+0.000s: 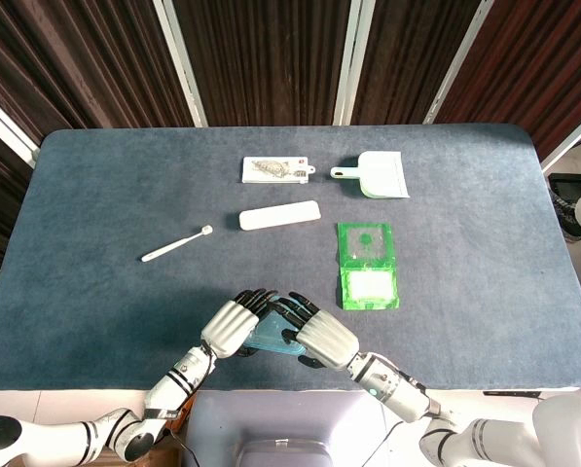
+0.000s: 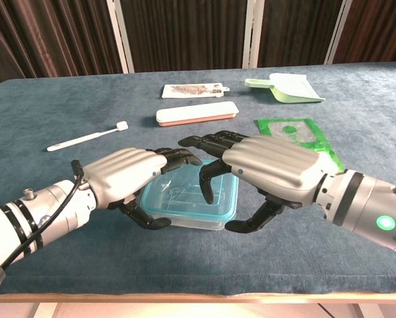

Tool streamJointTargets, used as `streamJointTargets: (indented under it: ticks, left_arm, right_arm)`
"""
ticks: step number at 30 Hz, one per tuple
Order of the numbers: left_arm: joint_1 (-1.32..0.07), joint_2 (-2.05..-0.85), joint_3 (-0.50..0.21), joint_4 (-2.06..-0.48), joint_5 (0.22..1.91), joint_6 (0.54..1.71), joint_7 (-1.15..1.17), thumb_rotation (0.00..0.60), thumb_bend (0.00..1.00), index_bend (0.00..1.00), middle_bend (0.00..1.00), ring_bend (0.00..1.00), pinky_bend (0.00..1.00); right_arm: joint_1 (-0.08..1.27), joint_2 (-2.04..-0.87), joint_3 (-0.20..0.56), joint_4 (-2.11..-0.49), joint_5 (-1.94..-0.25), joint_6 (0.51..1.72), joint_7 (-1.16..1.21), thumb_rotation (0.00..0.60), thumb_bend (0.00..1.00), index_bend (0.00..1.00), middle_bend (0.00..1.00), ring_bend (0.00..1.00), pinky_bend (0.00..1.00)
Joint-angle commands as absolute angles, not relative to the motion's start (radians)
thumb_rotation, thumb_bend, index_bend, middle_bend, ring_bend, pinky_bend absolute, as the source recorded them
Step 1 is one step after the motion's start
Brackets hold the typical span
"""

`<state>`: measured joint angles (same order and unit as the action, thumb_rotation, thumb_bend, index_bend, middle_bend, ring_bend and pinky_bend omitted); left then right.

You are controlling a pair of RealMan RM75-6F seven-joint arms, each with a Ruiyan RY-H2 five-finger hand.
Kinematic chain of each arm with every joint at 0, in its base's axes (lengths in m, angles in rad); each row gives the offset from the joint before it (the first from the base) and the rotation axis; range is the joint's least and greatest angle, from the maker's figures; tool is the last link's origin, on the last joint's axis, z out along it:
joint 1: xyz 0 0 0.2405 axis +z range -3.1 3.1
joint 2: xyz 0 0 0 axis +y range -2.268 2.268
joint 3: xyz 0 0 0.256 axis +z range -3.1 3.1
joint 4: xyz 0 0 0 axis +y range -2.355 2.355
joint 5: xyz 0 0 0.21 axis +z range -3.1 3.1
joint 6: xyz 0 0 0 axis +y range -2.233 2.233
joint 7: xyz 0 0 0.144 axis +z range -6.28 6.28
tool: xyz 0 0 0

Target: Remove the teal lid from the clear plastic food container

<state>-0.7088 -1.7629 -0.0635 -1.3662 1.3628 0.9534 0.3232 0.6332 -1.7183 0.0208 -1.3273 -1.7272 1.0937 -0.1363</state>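
Head view: the clear plastic food container (image 1: 271, 335) is set at the near edge of the desk (image 1: 95, 243), about mid-width, with the teal lid (image 1: 268, 329) not yet off. It is bracketed by the left hand (image 1: 234, 326) and the right hand (image 1: 319, 336), probably so the base can be steadied by one while the lid is worked by the other. Contact can't be told from above. Further back, toward the far edge, a toothbrush (image 1: 176, 243), a white case (image 1: 279, 215), a printed packet (image 1: 275, 169), a pale green dustpan (image 1: 373, 176) and a green pouch (image 1: 368, 266) are laid out well apart from the container.

Chest view: the left hand (image 2: 128, 177) is curled over the container's left rim, fingers bent down along its side; whether it is truly gripped can't be told. The right hand (image 2: 264, 171) is arched over the lid (image 2: 191, 194), fingertips spread above it and thumb low at the right side, nothing seen held. The container (image 2: 192, 205) is seated flat on the blue-grey covering. Dark curtains with pale vertical strips are seen behind the far edge.
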Motion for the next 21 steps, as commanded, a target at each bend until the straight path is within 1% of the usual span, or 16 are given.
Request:
streamJointTargets:
  ticks: [1, 21]
  left_arm:
    - [-0.709, -1.761, -0.064, -1.366, 1.361, 0.952, 0.323, 0.600, 0.30, 0.00, 0.72, 0.56, 0.69]
    - [-0.708, -1.755, -0.056, -1.375, 1.367, 0.952, 0.326, 0.600, 0.30, 0.00, 0.73, 0.57, 0.70]
  right_arm:
    - [0.636, -1.720, 0.019, -1.328, -1.724, 1.093, -0.138, 0.600, 0.35, 0.62, 0.06, 0.00, 0.00]
    - [0.653, -1.725, 0.025, -1.342, -1.695, 1.099, -0.177, 0.600, 0.35, 0.62, 0.06, 0.00, 0.00]
